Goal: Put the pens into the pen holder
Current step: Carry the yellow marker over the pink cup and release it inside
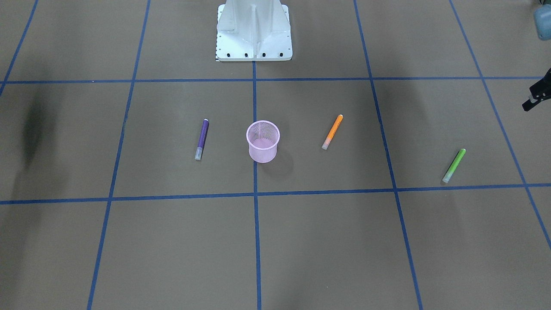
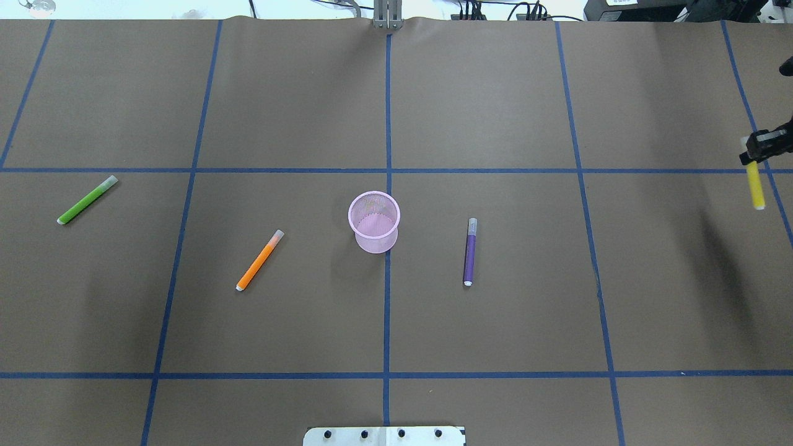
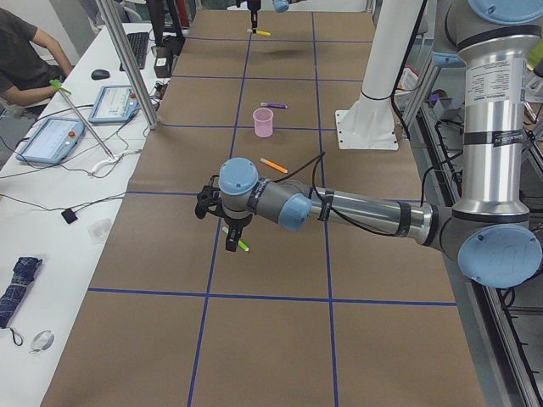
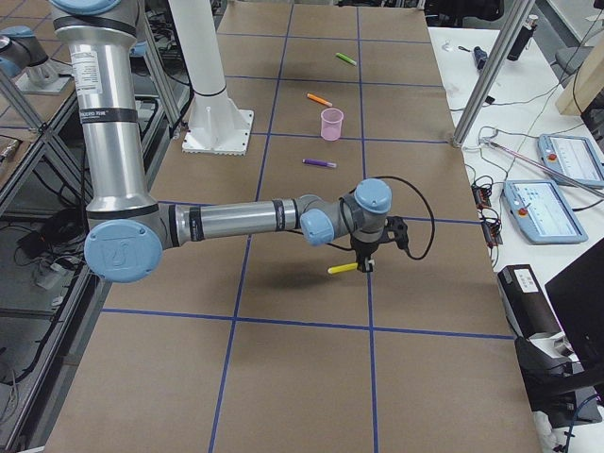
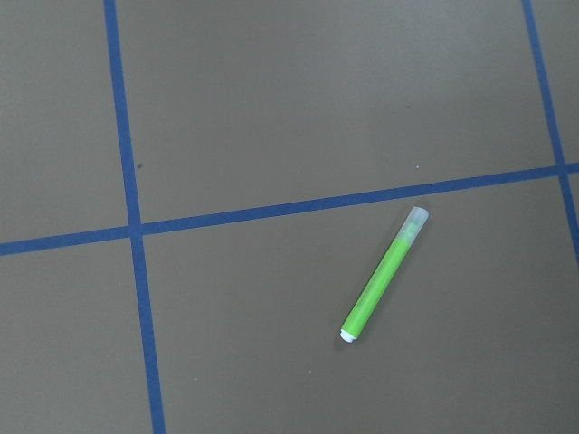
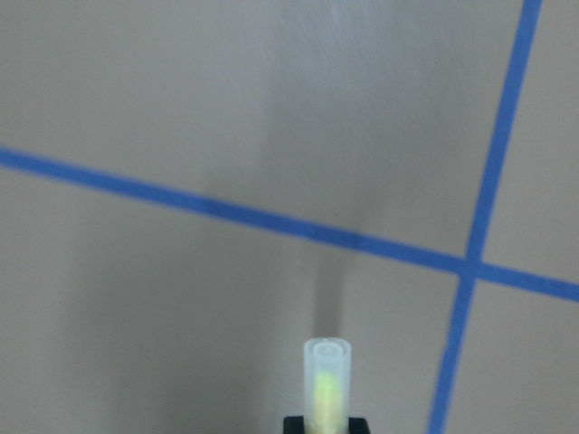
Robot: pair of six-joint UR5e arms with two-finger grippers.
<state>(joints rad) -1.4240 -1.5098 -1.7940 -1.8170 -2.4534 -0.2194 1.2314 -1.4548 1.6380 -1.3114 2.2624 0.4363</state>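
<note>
The pink mesh pen holder (image 2: 373, 220) stands upright at the table's middle. The purple pen (image 2: 470, 251) lies to its right, the orange pen (image 2: 259, 260) to its left, and the green pen (image 2: 87, 199) at the far left. My right gripper (image 2: 753, 155) is shut on the yellow pen (image 2: 754, 186) near its capped end and holds it above the table at the far right; its cap shows in the right wrist view (image 6: 327, 375). My left gripper (image 1: 536, 94) hovers above the table near the green pen (image 5: 384, 285); it is open.
The robot's white base plate (image 2: 384, 435) sits at the near edge in front of the holder. A side bench with tablets (image 3: 51, 136) and a seated person (image 3: 21, 51) runs along the far side. Blue tape lines grid the brown table.
</note>
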